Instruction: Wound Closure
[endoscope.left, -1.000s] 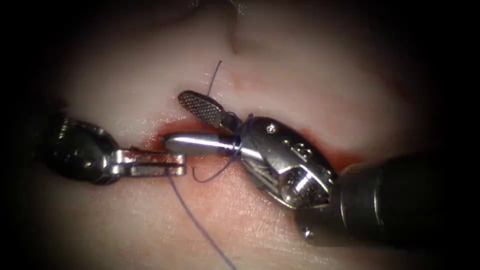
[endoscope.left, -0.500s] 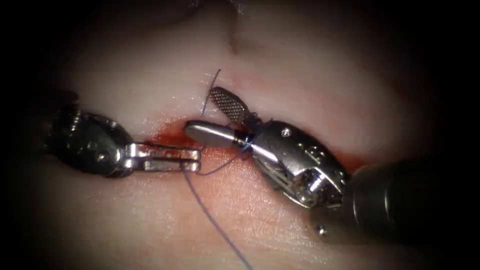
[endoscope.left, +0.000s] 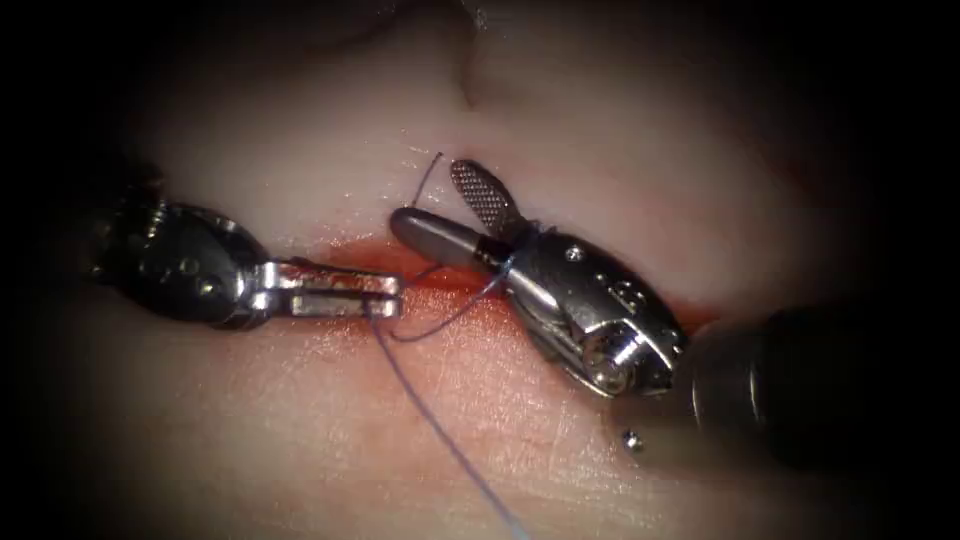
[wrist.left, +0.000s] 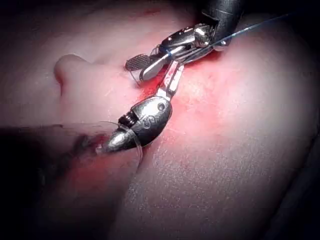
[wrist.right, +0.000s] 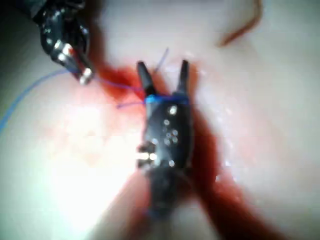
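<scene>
left tool (endoscope.left: 385, 297) lies level over the cut (endoscope.left: 440, 275) in the tissue (endoscope.left: 300, 170), jaws clamped on the thread (endoscope.left: 440, 425) at their tip. from there the thread's long strand slants down and to the right across the tissue. right tool (endoscope.left: 450, 205) points up-left, jaws spread wide and holding nothing; thread wraps around their base. a short free end (endoscope.left: 428, 178) stands up between the spread jaws. red fluid (endoscope.left: 350, 255) lines the cut.
</scene>
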